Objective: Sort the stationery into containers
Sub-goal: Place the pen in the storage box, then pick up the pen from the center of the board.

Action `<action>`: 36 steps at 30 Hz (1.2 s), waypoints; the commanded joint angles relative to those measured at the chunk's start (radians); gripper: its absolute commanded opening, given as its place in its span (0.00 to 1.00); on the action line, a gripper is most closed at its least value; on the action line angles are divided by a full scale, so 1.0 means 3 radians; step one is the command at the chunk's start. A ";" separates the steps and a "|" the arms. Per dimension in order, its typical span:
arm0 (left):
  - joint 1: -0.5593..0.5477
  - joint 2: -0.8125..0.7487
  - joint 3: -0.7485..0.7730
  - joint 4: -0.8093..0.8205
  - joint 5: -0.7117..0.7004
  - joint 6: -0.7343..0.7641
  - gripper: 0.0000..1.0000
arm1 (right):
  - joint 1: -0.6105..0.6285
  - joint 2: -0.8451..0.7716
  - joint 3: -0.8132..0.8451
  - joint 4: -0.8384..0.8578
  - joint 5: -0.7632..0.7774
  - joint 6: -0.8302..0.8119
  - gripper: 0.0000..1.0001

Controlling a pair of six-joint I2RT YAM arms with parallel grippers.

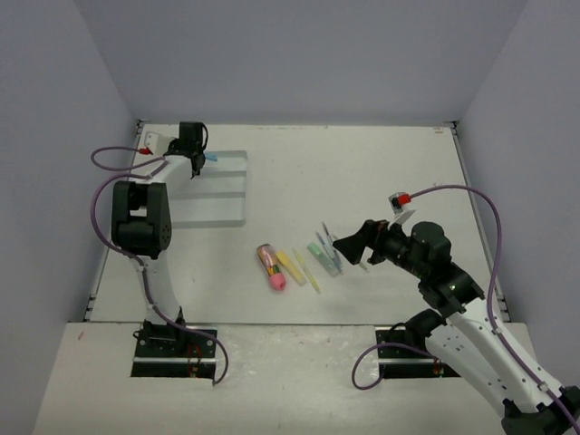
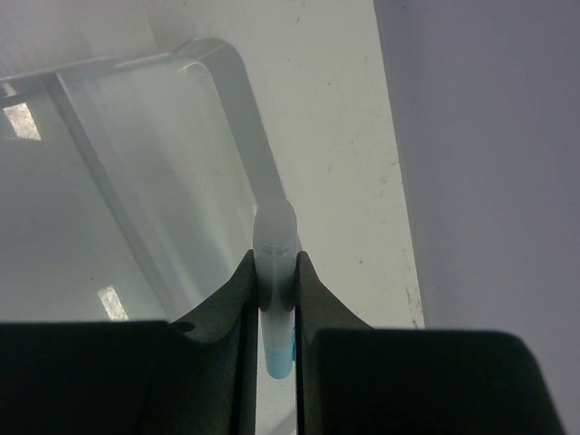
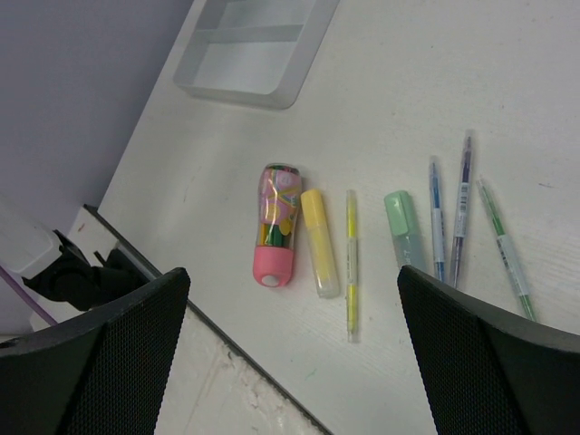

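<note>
My left gripper (image 1: 196,150) is shut on a light blue marker (image 1: 210,157) above the far end of the translucent three-compartment tray (image 1: 237,220). In the left wrist view the marker (image 2: 275,245) is pinched between the jaws over the tray's rim. My right gripper (image 1: 350,245) is open and empty above the row of stationery. Below it lie the stubby pink-and-brown one (image 3: 276,227), a yellow highlighter (image 3: 320,240), a thin yellow pen (image 3: 352,263), a pale green highlighter (image 3: 401,227), a blue pen (image 3: 437,222), a grey pen (image 3: 460,213) and a green pen (image 3: 506,254).
The stationery row (image 1: 308,263) lies mid-table, right of the tray. Walls close in the table at left, back and right. The table's near edge (image 3: 208,335) runs just below the pink one. The tray also shows in the right wrist view (image 3: 231,95).
</note>
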 commanded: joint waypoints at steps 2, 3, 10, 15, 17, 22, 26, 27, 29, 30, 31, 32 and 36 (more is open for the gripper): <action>0.0044 0.0109 0.0080 0.0190 0.0016 -0.0213 0.01 | -0.0002 0.0198 0.0081 -0.0009 -0.0009 -0.0134 0.99; 0.0050 0.0134 0.0055 0.0205 0.0038 -0.0217 0.00 | -0.0002 0.0235 0.0091 -0.0003 0.0001 -0.0147 0.99; 0.0166 0.0163 -0.0053 0.0282 0.0229 -0.0157 0.75 | -0.0005 0.0550 0.0271 -0.0048 0.0008 -0.0309 0.99; 0.0197 -0.0173 -0.0037 0.0404 0.0441 0.0037 0.96 | -0.0043 0.1214 0.0644 -0.0347 0.0135 -0.0512 0.89; 0.0197 -0.0415 -0.0023 0.0346 0.0581 0.0086 1.00 | -0.0043 0.1424 0.0780 -0.0555 0.0236 -0.0585 0.76; 0.0197 -0.1201 -0.0269 0.0287 0.1128 0.0401 1.00 | -0.0038 0.1931 0.1105 -0.0827 0.0830 -0.0666 0.56; -0.0013 -0.2090 -0.0887 0.0363 0.1971 0.1097 1.00 | -0.0034 0.2352 0.1338 -0.0929 0.0942 -0.0763 0.43; -0.0118 -0.2285 -0.1074 0.0388 0.2067 0.1248 1.00 | -0.0031 0.2447 0.1386 -0.0957 0.0911 -0.0786 0.40; -0.0406 -0.2616 -0.1474 0.0445 0.2087 0.1543 1.00 | -0.0021 0.2601 0.1463 -0.1006 0.0908 -0.0806 0.38; -0.0506 -0.2897 -0.1611 0.0445 0.2063 0.1605 1.00 | -0.0017 0.2716 0.1474 -0.1008 0.0942 -0.0813 0.37; -0.0594 -0.3042 -0.1744 0.0442 0.2046 0.1666 1.00 | -0.0011 0.2770 0.1482 -0.1015 0.0937 -0.0808 0.36; -0.0692 -0.3227 -0.1908 0.0419 0.2046 0.1753 1.00 | 0.0027 0.2811 0.1479 -0.1004 0.0904 -0.0803 0.35; -0.0851 -0.3705 -0.2269 0.0078 0.2072 0.2076 1.00 | 0.0351 0.2956 0.1428 -0.0945 0.0821 -0.0798 0.35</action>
